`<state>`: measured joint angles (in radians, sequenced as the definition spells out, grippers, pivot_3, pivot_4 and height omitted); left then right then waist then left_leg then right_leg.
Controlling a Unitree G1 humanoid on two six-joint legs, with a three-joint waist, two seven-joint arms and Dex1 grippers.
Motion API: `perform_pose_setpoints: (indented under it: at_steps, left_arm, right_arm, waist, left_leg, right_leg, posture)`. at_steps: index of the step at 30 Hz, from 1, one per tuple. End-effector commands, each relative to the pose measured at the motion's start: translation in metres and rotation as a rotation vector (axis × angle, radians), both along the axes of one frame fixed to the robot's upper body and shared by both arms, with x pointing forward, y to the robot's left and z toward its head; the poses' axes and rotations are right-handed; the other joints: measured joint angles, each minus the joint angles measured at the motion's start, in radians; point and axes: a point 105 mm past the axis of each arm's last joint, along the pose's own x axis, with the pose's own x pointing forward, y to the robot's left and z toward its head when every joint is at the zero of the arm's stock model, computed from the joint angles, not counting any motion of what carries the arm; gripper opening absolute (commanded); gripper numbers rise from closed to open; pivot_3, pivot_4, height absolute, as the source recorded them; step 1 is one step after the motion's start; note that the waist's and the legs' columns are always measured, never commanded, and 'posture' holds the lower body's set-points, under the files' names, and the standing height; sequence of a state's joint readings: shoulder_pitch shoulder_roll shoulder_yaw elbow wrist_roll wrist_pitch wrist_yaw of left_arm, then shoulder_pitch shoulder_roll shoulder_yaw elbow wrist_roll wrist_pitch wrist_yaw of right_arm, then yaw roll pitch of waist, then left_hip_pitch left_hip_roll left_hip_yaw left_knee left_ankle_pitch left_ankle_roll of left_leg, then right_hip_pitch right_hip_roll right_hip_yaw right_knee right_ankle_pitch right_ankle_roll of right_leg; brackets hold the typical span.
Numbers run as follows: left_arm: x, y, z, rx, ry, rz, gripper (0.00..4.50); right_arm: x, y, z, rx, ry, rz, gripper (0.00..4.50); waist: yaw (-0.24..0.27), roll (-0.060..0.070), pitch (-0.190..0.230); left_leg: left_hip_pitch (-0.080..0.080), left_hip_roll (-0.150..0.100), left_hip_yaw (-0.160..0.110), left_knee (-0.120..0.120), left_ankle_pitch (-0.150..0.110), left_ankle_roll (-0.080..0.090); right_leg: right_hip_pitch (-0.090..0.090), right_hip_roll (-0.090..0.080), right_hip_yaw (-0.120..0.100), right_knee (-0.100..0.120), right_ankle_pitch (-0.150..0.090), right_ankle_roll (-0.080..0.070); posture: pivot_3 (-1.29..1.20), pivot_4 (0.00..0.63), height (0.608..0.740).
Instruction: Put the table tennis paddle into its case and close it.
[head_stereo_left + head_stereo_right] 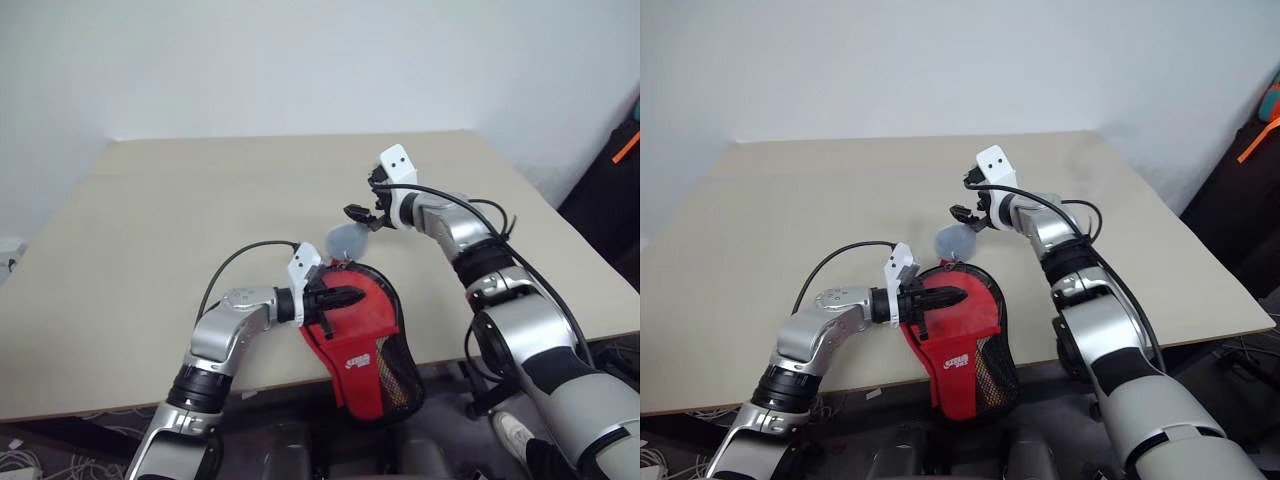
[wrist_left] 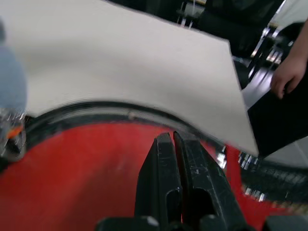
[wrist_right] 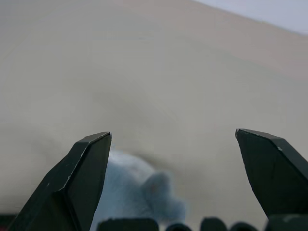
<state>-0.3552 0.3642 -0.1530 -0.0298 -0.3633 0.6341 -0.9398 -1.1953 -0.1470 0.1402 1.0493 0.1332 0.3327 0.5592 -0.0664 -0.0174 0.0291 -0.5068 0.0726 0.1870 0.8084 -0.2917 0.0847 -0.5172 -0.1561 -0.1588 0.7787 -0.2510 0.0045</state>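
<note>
Red case point(image 1: 362, 335) overhanging table point(image 1: 150, 260) edge, paddle hidden

The case point(image 1: 365, 345) lies at the near edge of the table point(image 1: 150, 240), about midway between left and right, with its narrow end hanging over that edge toward the robot; the left gripper point(image 1: 352, 296) comes in from the left and lies over the case's wide end, its fingers point(image 2: 173, 183) pressed together on the fabric; the plush-ball charm point(image 1: 347, 240) sits on the table just beyond the case's far rim; the right gripper point(image 1: 357, 213) hovers just past the charm, farther onto the table and slightly right, fingers spread wide; a person's hand point(image 2: 288, 74) shows beyond the table's edge.
</note>
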Motion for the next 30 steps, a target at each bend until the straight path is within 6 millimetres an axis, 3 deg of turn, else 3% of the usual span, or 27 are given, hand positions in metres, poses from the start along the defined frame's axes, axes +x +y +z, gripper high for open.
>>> perform_pose_setpoints:
  at_steps: [1,6,13,30]
  left_arm:
    - [-0.006,0.004,0.007,0.015,-0.051,-0.030,0.00]
    - [-0.020,0.017,-0.003,0.051,-0.023,-0.036,0.00]
    - [-0.027,0.020,-0.008,0.067,-0.008,-0.037,0.00]
    - [-0.019,0.027,-0.009,0.094,-0.019,-0.035,0.00]
  right_arm:
    - [0.009,0.003,0.016,0.032,-0.052,-0.050,4.48]
    - [0.006,0.011,-0.005,0.028,0.013,-0.077,4.48]
    - [-0.008,0.031,-0.031,0.040,0.105,-0.017,4.48]
    - [-0.033,0.044,-0.069,-0.058,0.220,0.127,4.48]
  waist:
    - [-0.007,0.000,0.000]
    - [-0.014,0.001,0.000]
    - [-0.018,0.001,0.000]
    - [-0.017,0.005,-0.003]
  left_leg:
    - [0.000,0.000,0.000,0.000,0.000,0.000]
    - [0.000,0.001,0.001,0.000,0.000,0.000]
    - [0.000,0.001,0.002,-0.001,0.000,0.000]
    - [0.001,0.001,0.004,-0.001,-0.001,-0.002]
  right_leg:
    - [-0.001,0.000,0.001,0.001,0.000,0.000]
    - [-0.002,0.000,0.002,0.003,-0.001,-0.001]
    - [-0.004,0.000,0.003,0.005,-0.002,-0.002]
    - [-0.004,0.000,0.004,0.005,-0.002,-0.002]
  posture:
    - [0.00,0.000,0.654]
    - [0.00,0.000,0.654]
    - [0.00,0.000,0.654]
    - [0.00,0.000,0.654]
